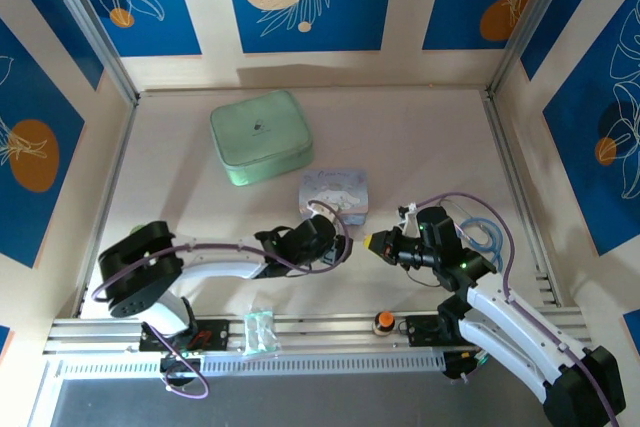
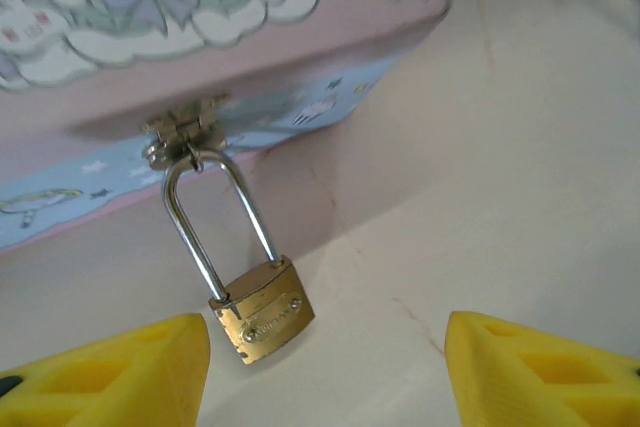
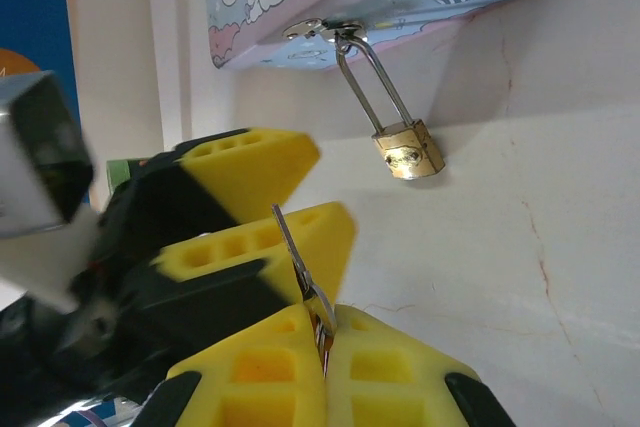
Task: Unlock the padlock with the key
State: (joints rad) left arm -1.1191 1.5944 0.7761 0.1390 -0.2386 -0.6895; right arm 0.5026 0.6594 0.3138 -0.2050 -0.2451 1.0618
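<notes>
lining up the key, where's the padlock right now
In the left wrist view the padlock hangs from the tin's latch, low centre, just ahead of the open left fingers.

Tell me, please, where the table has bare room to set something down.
Bare table lies between the cartoon tin, the back wall and the right rail, and left of the green case. In front of the tin it is crowded: the left tool and right tool meet by the padlock.

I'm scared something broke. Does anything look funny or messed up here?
Nothing looks broken or spilled. The small brass padlock hangs shut from the clasp of the pale blue cartoon tin, its body resting tilted on the pale tabletop. The only odd marks are thin brownish crack-like lines across that tabletop.
</notes>
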